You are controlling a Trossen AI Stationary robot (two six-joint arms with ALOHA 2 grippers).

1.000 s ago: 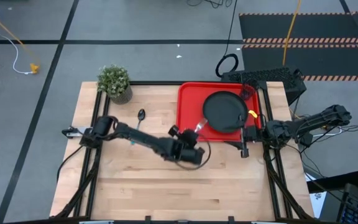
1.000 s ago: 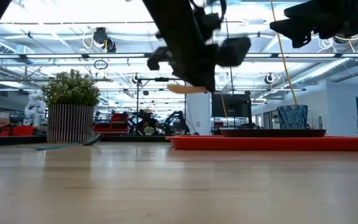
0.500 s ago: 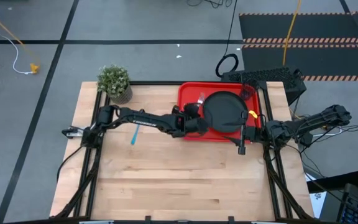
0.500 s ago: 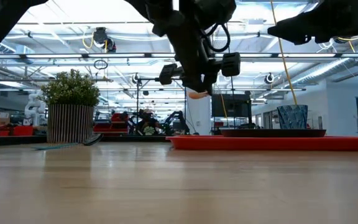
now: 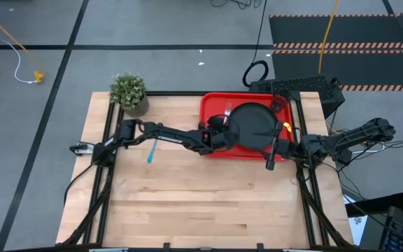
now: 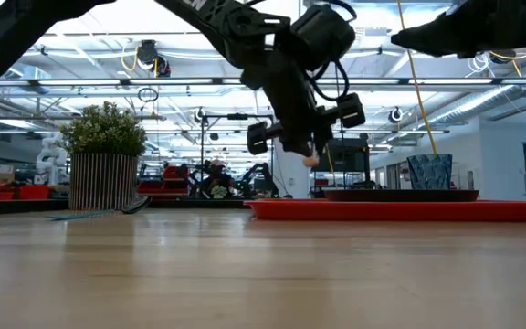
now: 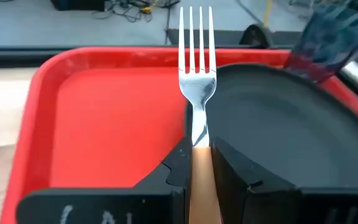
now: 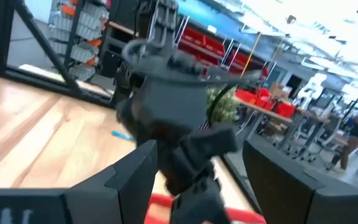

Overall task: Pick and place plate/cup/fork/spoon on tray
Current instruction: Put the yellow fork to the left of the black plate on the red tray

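My left gripper (image 5: 220, 130) is shut on the fork (image 7: 197, 93), silver tines and orange handle, above the red tray (image 5: 210, 112), just left of the black plate (image 5: 257, 126). The plate lies flat in the tray. The dark cup (image 5: 278, 105) stands in the tray's far right corner. The spoon's light-blue handle (image 5: 150, 151) lies on the table left of the tray, its bowl hidden under my left arm. My right gripper (image 5: 271, 157) is open and empty near the tray's near right corner. My left gripper pinches the fork's orange handle (image 7: 199, 177) between its two fingers. The fingers lie along the fork, and the tines (image 7: 196, 31) stick out ahead of them toward the table's far edge. The fork is lifted clear of the tray; its handle end (image 6: 310, 160) shows below the gripper.
A potted green plant (image 5: 129, 91) stands at the table's far left corner. Bare wooden table (image 5: 201, 203) spreads across the near half. Dark gear (image 5: 299, 87) sits beyond the tray's far right corner.
My left gripper has carried the fork from above the table's middle toward the far and right edges, to over the tray beside the plate, turning so the tines point toward the far edge, and has come down a little. The fork stays held and clear.
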